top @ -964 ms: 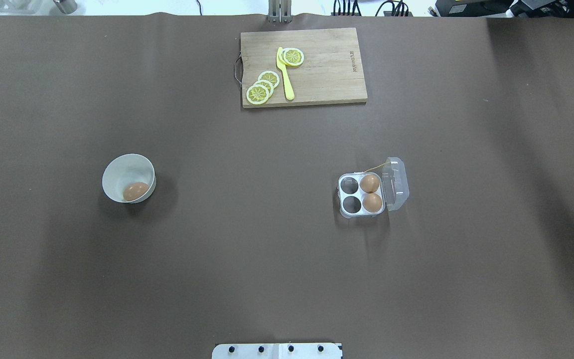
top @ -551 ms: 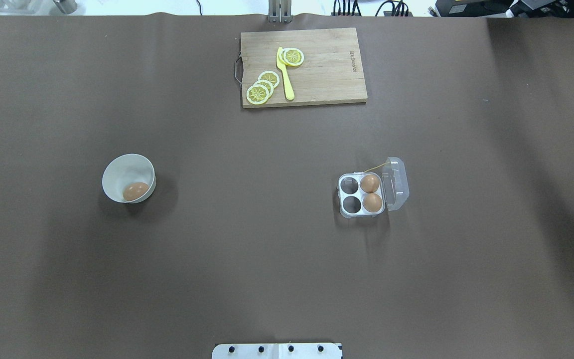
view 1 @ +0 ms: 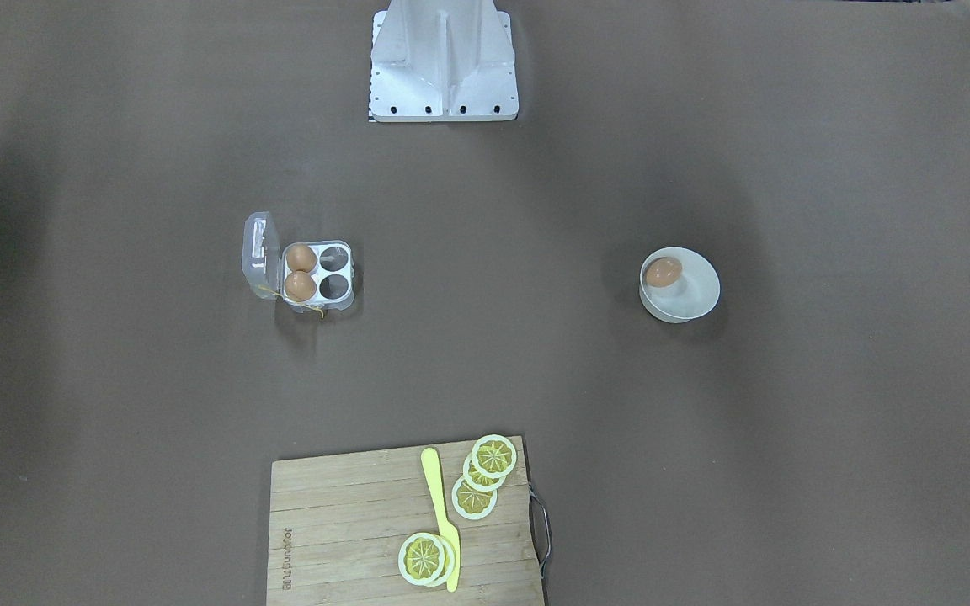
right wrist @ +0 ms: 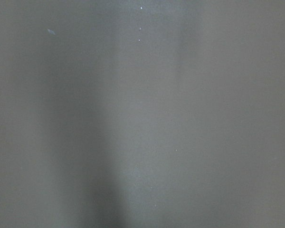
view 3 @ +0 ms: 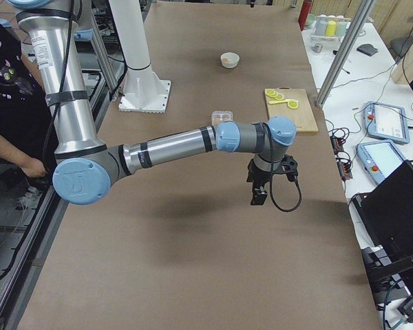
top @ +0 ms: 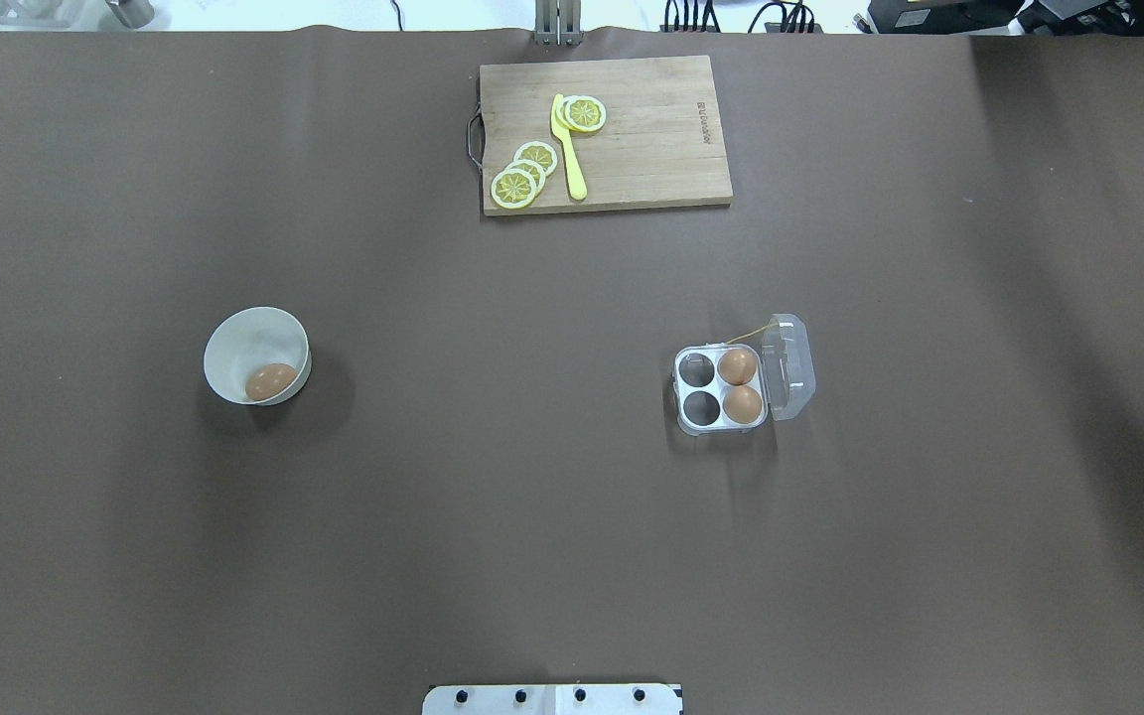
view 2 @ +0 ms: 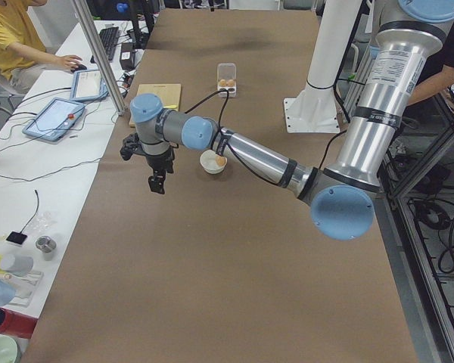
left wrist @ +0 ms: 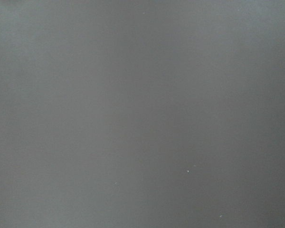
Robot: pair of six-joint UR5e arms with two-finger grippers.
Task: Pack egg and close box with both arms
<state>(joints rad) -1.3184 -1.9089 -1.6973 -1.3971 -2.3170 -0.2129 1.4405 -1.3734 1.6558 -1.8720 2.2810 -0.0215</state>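
Sitting in the bowl mid-left, the egg looks smooth, orange-brown; box open, two cells filled. Left pincer and right pincer are both spread.

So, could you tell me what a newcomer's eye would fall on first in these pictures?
Probably the open box on the right of the overhead view, with two eggs in the cells beside its lid and two cells empty. On the left, a white bowl holds one egg. In the side views the left arm and right arm stretch over the table, neither touching bowl or box.
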